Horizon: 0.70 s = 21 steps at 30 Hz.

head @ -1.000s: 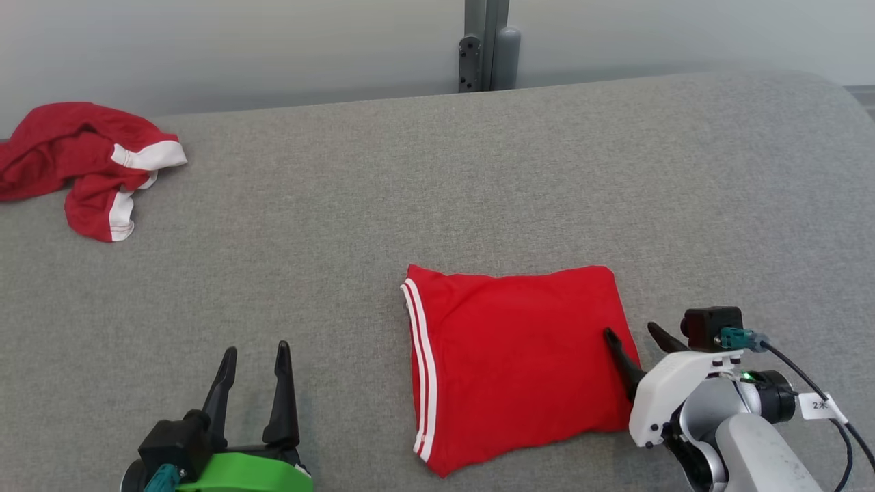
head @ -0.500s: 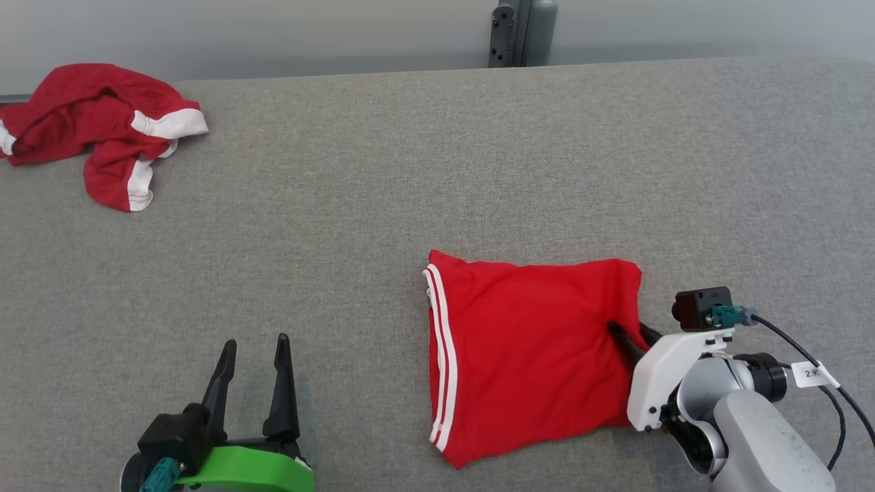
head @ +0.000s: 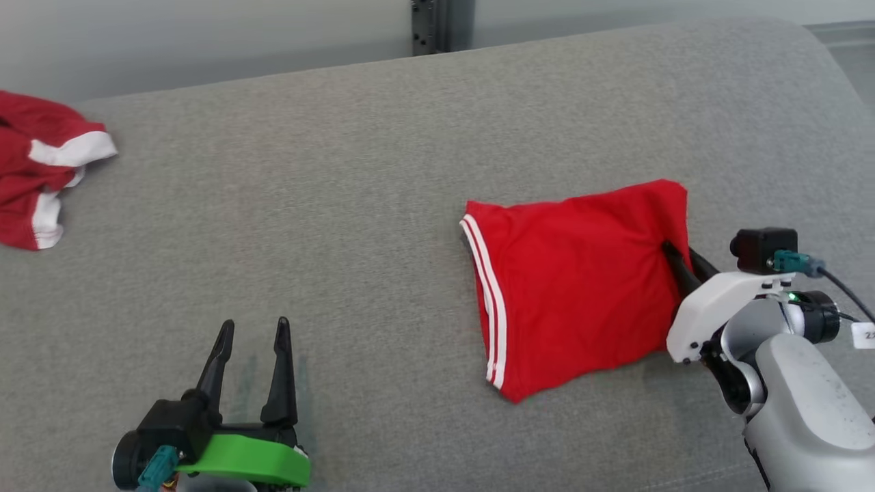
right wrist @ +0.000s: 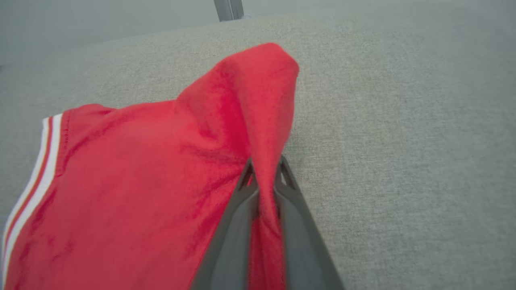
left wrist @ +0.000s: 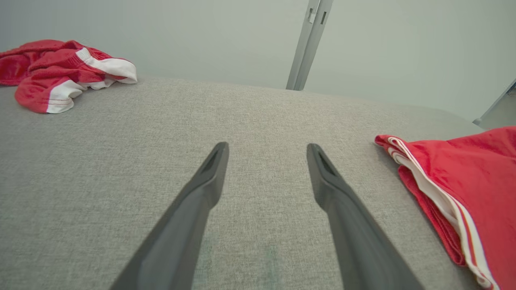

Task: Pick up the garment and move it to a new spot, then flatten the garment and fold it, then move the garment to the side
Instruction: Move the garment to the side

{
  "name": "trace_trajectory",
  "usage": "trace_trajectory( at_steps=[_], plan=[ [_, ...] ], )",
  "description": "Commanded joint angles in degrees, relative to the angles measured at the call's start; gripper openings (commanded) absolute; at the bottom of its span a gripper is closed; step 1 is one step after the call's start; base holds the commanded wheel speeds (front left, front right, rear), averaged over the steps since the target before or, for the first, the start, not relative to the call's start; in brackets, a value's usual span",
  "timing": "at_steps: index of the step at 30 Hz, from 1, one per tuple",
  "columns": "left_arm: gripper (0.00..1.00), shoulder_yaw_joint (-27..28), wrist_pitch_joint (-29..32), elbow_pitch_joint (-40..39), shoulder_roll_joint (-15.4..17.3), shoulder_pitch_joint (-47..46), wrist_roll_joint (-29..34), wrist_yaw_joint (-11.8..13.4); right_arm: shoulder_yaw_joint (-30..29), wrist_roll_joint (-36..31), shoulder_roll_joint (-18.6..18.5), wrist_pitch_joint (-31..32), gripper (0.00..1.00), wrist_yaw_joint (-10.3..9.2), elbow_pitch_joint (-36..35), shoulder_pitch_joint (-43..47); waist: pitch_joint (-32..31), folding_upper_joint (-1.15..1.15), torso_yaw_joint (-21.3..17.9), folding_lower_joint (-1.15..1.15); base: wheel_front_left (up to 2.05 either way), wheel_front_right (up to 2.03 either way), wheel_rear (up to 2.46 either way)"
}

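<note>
- The left gripper (head: 255, 324) sits nearest, low over the grey padded surface (head: 342, 205). Its two dark fingers are spread wide apart with nothing between them.
- The right gripper (head: 678, 249) is pinched together on the right-hand edge of the folded red garment (head: 574, 273). In the right wrist view a ridge of cloth rises between the fingers, and the far corner stands up off the surface.
- The garment lies right of centre on the surface. It is a rough rectangle with its white stripes (head: 489, 294) along the left edge, which faces the left gripper.
- Handling, as a judgement: the garment looks light, thin and limp. It puckers where it is pinched and will droop from any single hold.
  - The fold has several loose layers, so a drag by one edge could make them slide or open.
  - The weave looks matte rather than slick, so a firm pinch through all the layers should hold.
  - The best places to take it are the thick folded edge now held, or the striped hem opposite for a two-handed lift.
- No container shows; both garments lie directly on the surface.
- Farther left, well apart, a crumpled red garment (head: 34, 171) with white bands lies near the far-left edge.
- Beyond the surface, a grey post (head: 437, 24) stands against the pale wall.
</note>
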Motion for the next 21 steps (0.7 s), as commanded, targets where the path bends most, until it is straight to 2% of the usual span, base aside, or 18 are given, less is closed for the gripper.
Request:
trace_trajectory(
  at_steps=[1, 6, 11, 16, 21],
  plan=[
    [1.0, 0.17, 0.07, -0.25, 0.85, -1.04, 0.98, -0.06, -0.39, -0.45, -0.06, -0.6, 0.0, -0.09, -0.02, -1.36, 2.55, 0.0, -6.59, 0.0, 0.0, 0.0, 0.0],
    [1.0, -0.01, 0.59, -1.0, 2.39, -2.08, 1.5, 0.06, -1.06, -0.81, 1.09, -1.88, 0.0, -0.09, 0.27, -3.49, 4.72, 0.0, -14.18, 0.0, 0.0, 0.0, 0.0],
    [1.0, -0.53, 2.19, -2.54, 3.78, -2.98, 2.34, 0.21, -0.74, -0.76, 2.58, -3.28, 0.0, -0.09, 1.26, -5.54, 6.64, 0.0, -20.07, 0.0, 0.0, 0.0, 0.0],
    [1.0, -1.03, 3.55, -4.43, 4.73, -3.37, 3.01, 0.48, 0.2, -0.45, 3.79, -4.96, 0.0, -0.09, 2.64, -7.55, 7.91, 0.0, -22.9, 0.0, 0.0, 0.0, 0.0],
    [1.0, -1.37, 4.65, -6.49, 5.62, -3.91, 3.47, 0.5, 1.02, -0.29, 4.75, -6.77, 0.0, -0.09, 4.03, -10.52, 9.35, 0.0, -22.66, 0.0, 0.0, 0.0, 0.0]
  ],
)
